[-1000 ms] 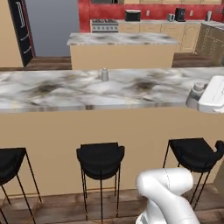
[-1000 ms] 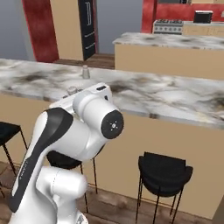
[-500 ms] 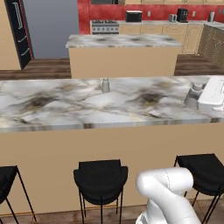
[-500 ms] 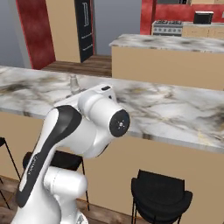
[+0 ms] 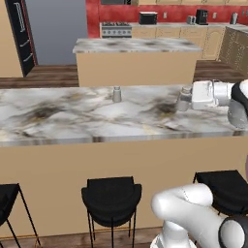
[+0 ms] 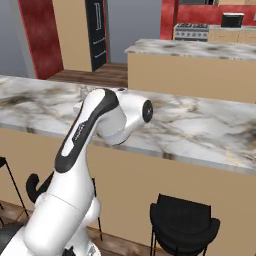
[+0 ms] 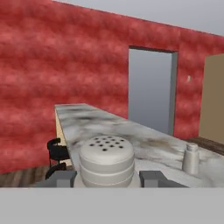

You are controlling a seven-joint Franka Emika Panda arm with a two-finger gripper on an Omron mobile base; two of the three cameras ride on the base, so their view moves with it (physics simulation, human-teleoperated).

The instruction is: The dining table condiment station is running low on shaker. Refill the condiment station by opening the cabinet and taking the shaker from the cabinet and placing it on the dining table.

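Shaker [image 7: 106, 160] upright — above dining table [image 5: 72, 116]

You are looking at a glossy white arm [image 6: 95, 150] built of rounded, tubular links. A black strip is running along one link, dark grey caps are covering the joints, and two small dark grey fingertips [image 7: 152, 178] are ending the hand.

Shaker [image 5: 184, 98] betw. fingers [image 7: 151, 177] over dining table [image 5: 72, 118]; 2nd shaker [image 5: 116, 94] to its left.

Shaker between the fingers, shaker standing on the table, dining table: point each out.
held shaker [image 7: 106, 151], hand view, perforated cap
standing shaker [image 5: 116, 94], left base view, body
dining table [image 5: 72, 118], left base view, bare marble top
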